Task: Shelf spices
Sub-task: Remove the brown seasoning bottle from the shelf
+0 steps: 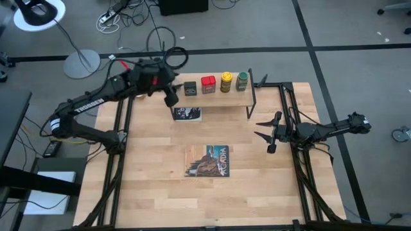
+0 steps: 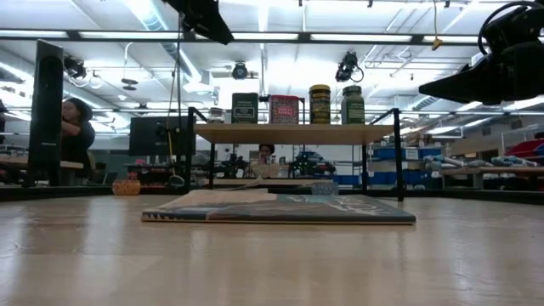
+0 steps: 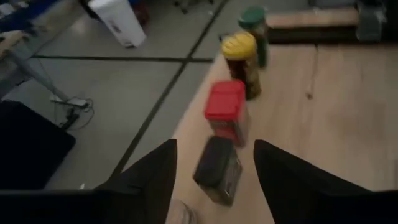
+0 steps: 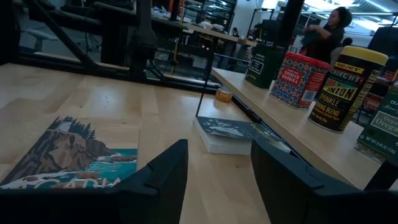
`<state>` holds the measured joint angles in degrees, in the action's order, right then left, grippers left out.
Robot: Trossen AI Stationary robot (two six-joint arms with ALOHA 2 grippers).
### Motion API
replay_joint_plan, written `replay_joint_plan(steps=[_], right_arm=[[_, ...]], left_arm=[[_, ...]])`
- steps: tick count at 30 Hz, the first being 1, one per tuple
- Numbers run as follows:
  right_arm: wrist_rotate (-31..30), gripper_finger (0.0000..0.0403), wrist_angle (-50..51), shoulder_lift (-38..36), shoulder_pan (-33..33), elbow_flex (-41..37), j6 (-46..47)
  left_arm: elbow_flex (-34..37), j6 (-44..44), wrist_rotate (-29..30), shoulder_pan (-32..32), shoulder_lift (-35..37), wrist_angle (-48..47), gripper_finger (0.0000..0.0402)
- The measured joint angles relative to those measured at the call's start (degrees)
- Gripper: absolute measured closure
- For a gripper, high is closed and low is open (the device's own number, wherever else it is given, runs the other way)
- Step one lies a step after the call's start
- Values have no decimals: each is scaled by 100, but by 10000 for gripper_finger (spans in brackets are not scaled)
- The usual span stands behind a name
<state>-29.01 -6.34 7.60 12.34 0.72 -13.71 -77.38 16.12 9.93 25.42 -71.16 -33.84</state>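
In the high view the left arm reaches in from the left edge toward the upper middle of the frame, and the left gripper (image 1: 171,96) hangs over the left end of the shelf (image 1: 218,96), just left of the black tin (image 1: 190,88). Its wrist view shows the two dark fingers (image 3: 152,177) spread wide with nothing between them, the black tin (image 3: 217,170) lying in line with the gap and a bit of clear glass at the frame's bottom edge, too cut off to name. Moving right along the shelf, four containers stand upright in a row: black tin, red tin (image 1: 208,85), yellow-capped jar (image 1: 226,81) and green-capped jar (image 1: 242,81), close beside one another. Below the shelf's left part a small dark book (image 1: 187,113) lies on the table (image 1: 154,179), and in the centre of the frame lies a flat picture-covered book (image 1: 209,160). At right of centre the right gripper (image 1: 268,132) hovers over bare tabletop, well apart from the shelf, its fingers (image 4: 158,180) parted and empty.
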Motion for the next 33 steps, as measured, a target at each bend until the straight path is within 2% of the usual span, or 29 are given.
replay_joint_plan(steps=[4,8,14,26,33], right_arm=[[-1,227,1,0,1,0,1],[-1,227,1,0,1,1,-1],[-1,227,-1,0,1,-1,-1],[-1,227,-1,-2,0,1,1],[0,227,0,0,1,0,-1]], left_arm=[[7,262,19,3,-241,-440,133],[9,486,544,60,-400,-550,85],[9,404,637,497,-762,-556,39],[11,-160,-485,1359,-1512,-669,32],[11,-139,-616,1493,-1805,-859,39]])
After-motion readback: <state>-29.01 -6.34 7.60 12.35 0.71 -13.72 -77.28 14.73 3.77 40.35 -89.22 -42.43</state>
